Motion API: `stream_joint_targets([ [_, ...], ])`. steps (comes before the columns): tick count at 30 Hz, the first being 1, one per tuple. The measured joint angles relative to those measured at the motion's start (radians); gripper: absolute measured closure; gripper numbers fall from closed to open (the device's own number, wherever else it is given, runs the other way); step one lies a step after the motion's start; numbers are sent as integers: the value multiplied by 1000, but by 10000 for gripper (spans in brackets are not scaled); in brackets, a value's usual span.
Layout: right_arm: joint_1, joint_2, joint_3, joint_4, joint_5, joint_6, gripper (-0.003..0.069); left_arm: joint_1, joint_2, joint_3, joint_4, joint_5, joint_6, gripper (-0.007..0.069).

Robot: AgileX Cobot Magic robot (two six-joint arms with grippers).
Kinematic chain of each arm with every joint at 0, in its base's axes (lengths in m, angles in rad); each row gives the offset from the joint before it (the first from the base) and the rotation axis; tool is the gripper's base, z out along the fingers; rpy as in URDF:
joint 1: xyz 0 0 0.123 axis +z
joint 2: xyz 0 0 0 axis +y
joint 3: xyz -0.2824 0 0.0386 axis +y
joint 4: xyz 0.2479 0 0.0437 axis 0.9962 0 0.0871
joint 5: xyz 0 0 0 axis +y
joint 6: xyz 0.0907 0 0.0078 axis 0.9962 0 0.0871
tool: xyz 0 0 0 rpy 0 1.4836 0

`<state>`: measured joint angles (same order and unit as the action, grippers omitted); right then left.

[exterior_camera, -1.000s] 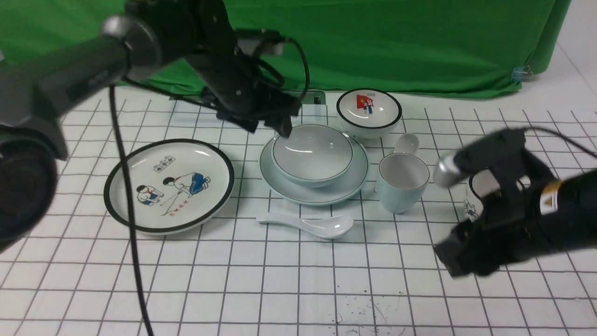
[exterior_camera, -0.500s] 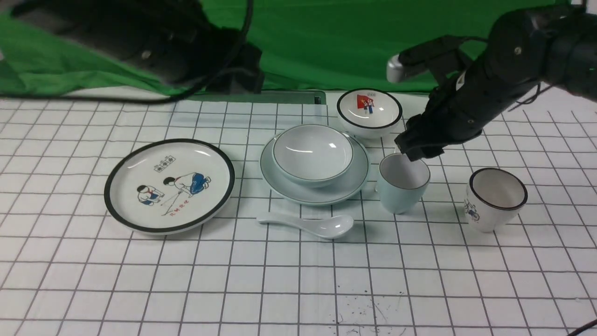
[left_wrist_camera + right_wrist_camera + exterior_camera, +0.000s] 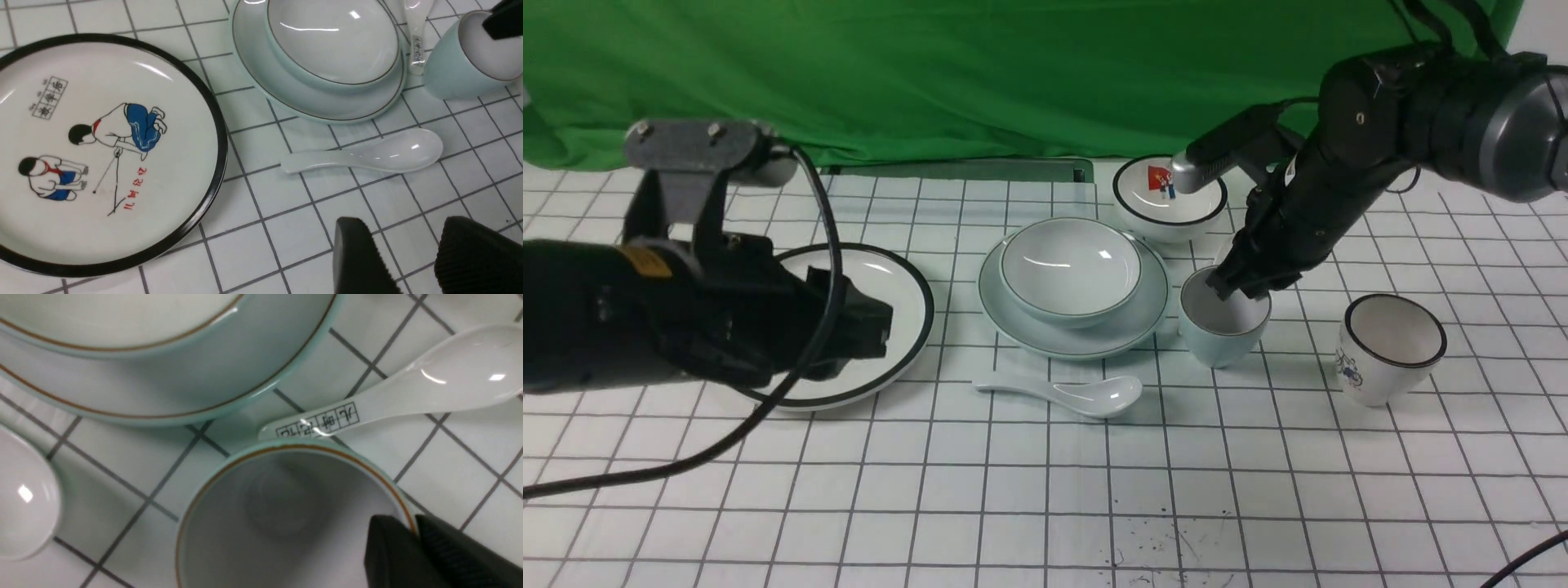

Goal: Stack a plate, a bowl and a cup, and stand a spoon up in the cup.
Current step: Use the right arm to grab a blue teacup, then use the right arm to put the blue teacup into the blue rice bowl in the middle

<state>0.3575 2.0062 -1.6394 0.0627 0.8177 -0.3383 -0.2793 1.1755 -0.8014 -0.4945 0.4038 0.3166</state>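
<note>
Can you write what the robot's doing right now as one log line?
right jaws: shut on cup rim | left jaws: open, empty | bowl: on plate | spoon: lying on table

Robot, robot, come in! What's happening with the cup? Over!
Left gripper open, by the cartoon plate. Right gripper pinching cup rim, one finger inside. Bowl on plate; cup beside them. Printed spoon lies close behind cup.

Glossy white ceramic spoon (image 3: 1062, 394), smooth glazed cup (image 3: 1215, 345), glossy bowl (image 3: 1070, 269), creased green cloth backdrop (image 3: 1013, 73).
</note>
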Motion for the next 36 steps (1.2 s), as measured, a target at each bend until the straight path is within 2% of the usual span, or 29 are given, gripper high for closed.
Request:
stream_joint_targets([
  [4, 21, 1, -150, 44, 91, 2, 587, 0, 0, 18, -33, -63, 0, 381],
  [10, 106, 19, -314, 100, 11, 31, 587, 0, 0, 19, -75, -83, 0, 381],
  [18, 120, 192, -355, 93, -6, 78, 587, 0, 0, 20, -101, -66, 0, 381],
  [25, 120, 211, -356, 93, -21, 104, 575, 0, 0, 20, -101, -56, 4, 381],
  [27, 120, 211, -356, 93, -21, 128, 540, 0, 0, 20, -101, -56, 4, 381],
  [29, 120, 211, -357, 93, -26, 138, 435, 0, 0, 20, -100, -56, 4, 381],
  [30, 120, 211, -357, 93, -26, 139, 426, 0, 0, 20, -100, -56, 4, 381],
  [32, 120, 211, -357, 93, -26, 140, 320, 0, 0, 20, -100, -56, 5, 381],
  [36, 120, 211, -379, 93, 5, 140, 279, 0, 0, 20, -100, -56, 5, 381],
])
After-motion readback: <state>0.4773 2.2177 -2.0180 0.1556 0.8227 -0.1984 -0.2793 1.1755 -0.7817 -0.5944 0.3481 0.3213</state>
